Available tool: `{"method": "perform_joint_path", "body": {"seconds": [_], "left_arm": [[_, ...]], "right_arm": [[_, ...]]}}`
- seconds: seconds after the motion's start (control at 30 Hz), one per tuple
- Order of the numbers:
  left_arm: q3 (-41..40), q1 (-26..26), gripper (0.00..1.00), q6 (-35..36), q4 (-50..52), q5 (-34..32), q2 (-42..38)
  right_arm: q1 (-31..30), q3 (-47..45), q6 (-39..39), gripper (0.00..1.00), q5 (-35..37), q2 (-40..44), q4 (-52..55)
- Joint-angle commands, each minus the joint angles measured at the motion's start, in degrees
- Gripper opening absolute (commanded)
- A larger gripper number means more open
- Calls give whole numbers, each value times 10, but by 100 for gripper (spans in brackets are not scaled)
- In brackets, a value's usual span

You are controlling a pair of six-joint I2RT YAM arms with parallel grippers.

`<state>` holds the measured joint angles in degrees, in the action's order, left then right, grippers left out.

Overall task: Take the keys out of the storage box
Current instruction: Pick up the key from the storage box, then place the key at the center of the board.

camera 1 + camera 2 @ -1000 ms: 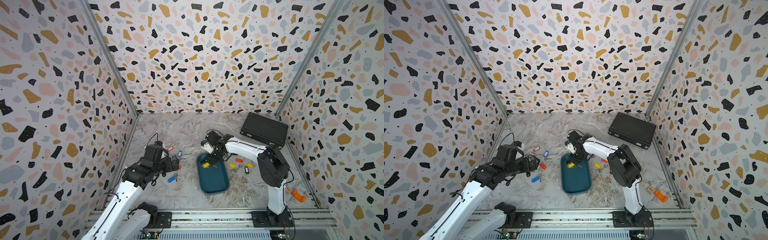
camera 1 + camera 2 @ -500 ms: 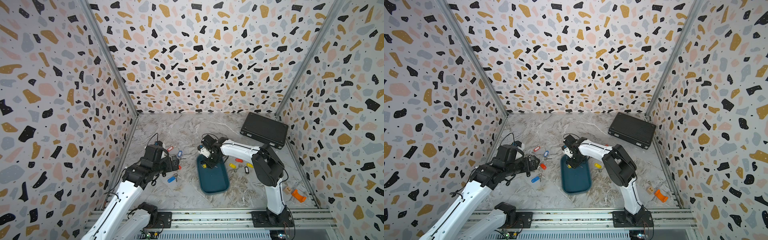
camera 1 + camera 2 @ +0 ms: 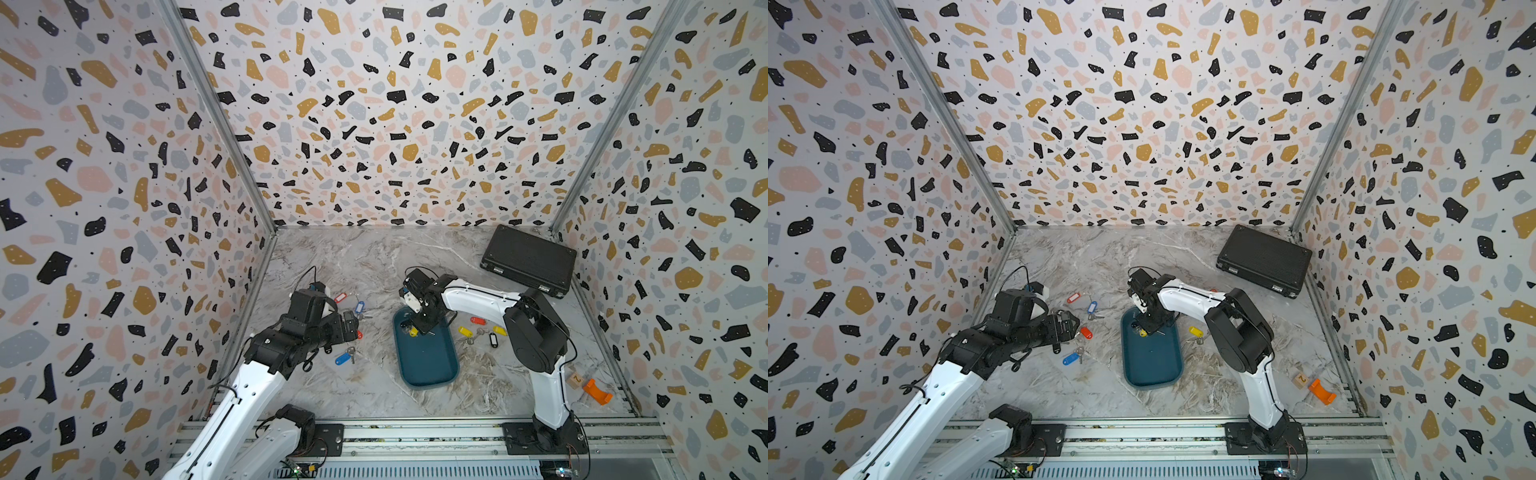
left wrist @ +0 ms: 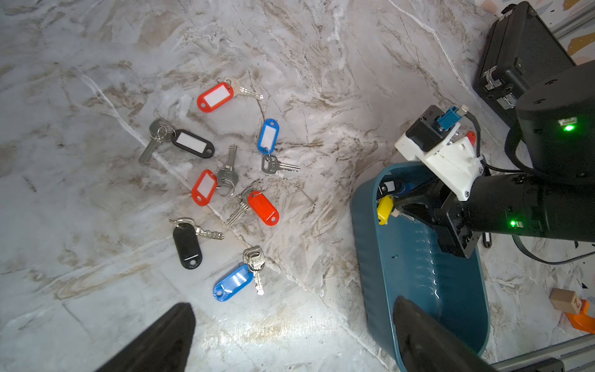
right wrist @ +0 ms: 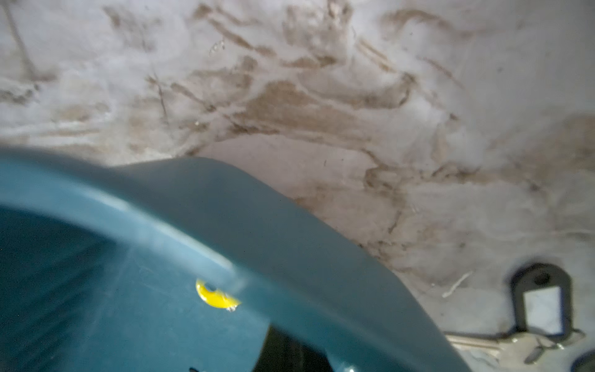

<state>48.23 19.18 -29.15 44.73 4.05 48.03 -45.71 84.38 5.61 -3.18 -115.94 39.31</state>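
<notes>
The teal storage box [image 3: 428, 365] [image 3: 1152, 365] lies mid-table. My right gripper [image 3: 419, 328] reaches down into its far end and is shut at the end of a yellow-tagged key [image 4: 384, 209] [image 3: 412, 331]. A black-tagged key [image 4: 388, 186] and something blue lie beside it in the box. The right wrist view shows the blurred box rim [image 5: 289, 241] and a sliver of yellow tag [image 5: 215, 296]. My left gripper [image 4: 289, 348] [image 3: 351, 326] hangs open over bare table left of the box. Several keys [image 4: 225, 180] with red, blue and black tags lie spread there.
More keys with red, yellow and black tags [image 3: 484, 332] lie right of the box. A black ribbed briefcase [image 3: 528, 259] sits at the back right. A wooden block [image 3: 575, 379] and an orange piece [image 3: 596, 392] lie by the front right wall.
My right gripper has shifted left into the box's far corner and its jaws have closed at the yellow tag. The left arm has stayed still and open.
</notes>
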Motion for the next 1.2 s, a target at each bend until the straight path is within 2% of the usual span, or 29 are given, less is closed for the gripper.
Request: {"method": "perform_joint_path", "body": {"seconds": [0.0,0.23,0.4,0.53,0.77,0.93,1.17], "left_arm": [[-7,-3,100,8,-14,5,0],[-7,-3,100,8,-15,6,-2],[-9,-3,100,8,-16,8,-2],[-9,-3,100,8,-16,10,-3],[-9,-3,100,7,-18,10,-2],[-11,-4,100,5,-19,11,-1],[-13,-3,100,4,-22,13,3]], "right_arm": [[1,-24,34,0,-1,64,-7],[33,-60,65,0,-21,184,0],[96,-84,76,0,-31,267,22],[163,-107,77,0,-3,317,40],[285,-164,127,0,68,354,78],[371,-234,194,0,78,383,85],[428,-302,218,0,87,406,86]]}}
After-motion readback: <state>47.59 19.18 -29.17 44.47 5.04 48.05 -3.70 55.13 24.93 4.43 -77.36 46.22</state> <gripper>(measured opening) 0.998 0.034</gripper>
